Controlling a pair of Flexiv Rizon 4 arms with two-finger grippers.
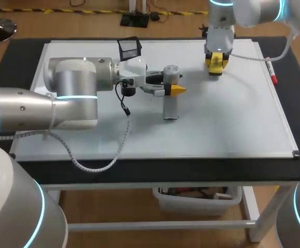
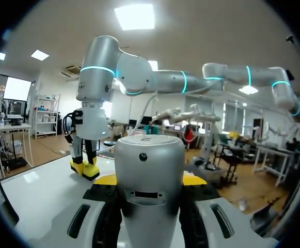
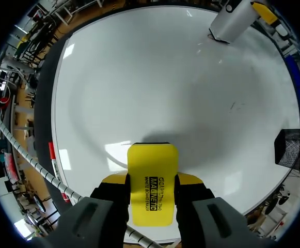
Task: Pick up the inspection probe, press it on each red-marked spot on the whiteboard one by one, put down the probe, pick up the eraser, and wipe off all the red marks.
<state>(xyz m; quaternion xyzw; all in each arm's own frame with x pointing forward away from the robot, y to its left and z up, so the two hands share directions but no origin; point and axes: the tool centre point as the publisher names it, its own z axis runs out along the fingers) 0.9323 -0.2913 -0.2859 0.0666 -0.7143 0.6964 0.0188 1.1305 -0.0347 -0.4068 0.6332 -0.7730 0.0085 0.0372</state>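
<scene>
Probe [image 1: 171, 98]: upright, base end down on whiteboard [image 1: 227, 119], approx mid-board, slightly toward near edge.
L gripper [image 2: 150, 179]: clamped on probe's upper part, one yellow tip each side; arm comes in from worktop's left edge.
Eraser [image 3: 151, 191]: yellow, at board's far edge, right of middle; can't tell if it touches the surface.
R gripper [image 1: 216, 63]: closed on eraser, fingers on both long sides, pointing down at board; well apart from probe.
Marker [image 1: 271, 72]: red, lying along board's right edge, near far right corner.
Mesh cup [image 1: 130, 48]: black, at board's far edge, left of middle.
Worktop [image 1: 139, 168]: black mat showing round the board.
</scene>
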